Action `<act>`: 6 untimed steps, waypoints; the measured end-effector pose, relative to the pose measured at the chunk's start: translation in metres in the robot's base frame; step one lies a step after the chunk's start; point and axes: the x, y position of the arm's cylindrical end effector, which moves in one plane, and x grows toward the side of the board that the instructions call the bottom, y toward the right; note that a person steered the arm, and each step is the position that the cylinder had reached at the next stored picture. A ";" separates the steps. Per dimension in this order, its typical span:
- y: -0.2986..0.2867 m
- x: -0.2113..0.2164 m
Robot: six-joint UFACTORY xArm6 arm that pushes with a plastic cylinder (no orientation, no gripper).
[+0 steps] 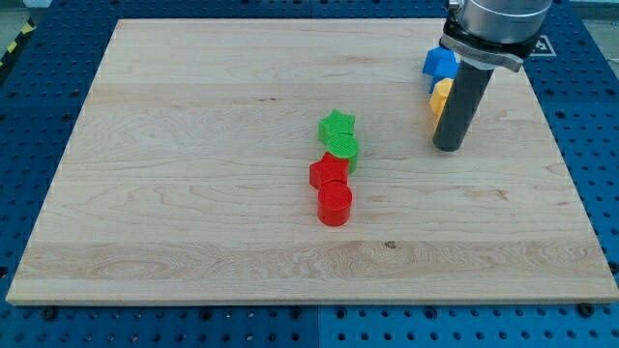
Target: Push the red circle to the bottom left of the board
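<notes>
The red circle sits a little below the board's middle. A red star touches it from above. A green circle and a green star continue the column upward. My tip rests on the board well to the right of and above the red circle, apart from it. Just left of the rod at the upper right lie a blue block and a yellow block, both partly hidden by the rod.
The wooden board lies on a blue perforated table. The arm's grey body hangs over the board's upper right corner.
</notes>
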 end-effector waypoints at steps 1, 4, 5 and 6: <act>0.000 0.001; -0.001 0.048; -0.001 0.064; -0.021 0.069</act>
